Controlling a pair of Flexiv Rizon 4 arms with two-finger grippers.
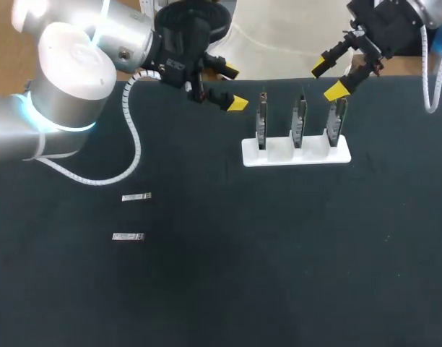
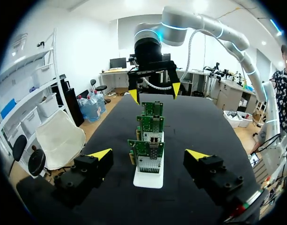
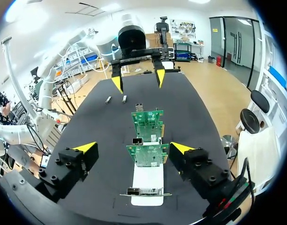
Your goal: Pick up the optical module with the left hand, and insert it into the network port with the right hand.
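Two optical modules (image 1: 136, 196) lie toward your desk's (image 1: 279, 253) left edge, unseen from the left wrist; left pincer (image 1: 234, 87) and right pincer (image 1: 327, 79) gape wide, empty.

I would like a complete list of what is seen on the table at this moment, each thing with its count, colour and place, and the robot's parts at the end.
optical modules: two, silver, lying flat and apart on the left part of the table
circuit boards: three, green, upright in a row in the holder
holder: one, white, on the table between the two grippers
table: one, black
left gripper: one, black with yellow tips, open and empty, left of the holder
right gripper: one, black with yellow tips, open and empty, by the holder's right end
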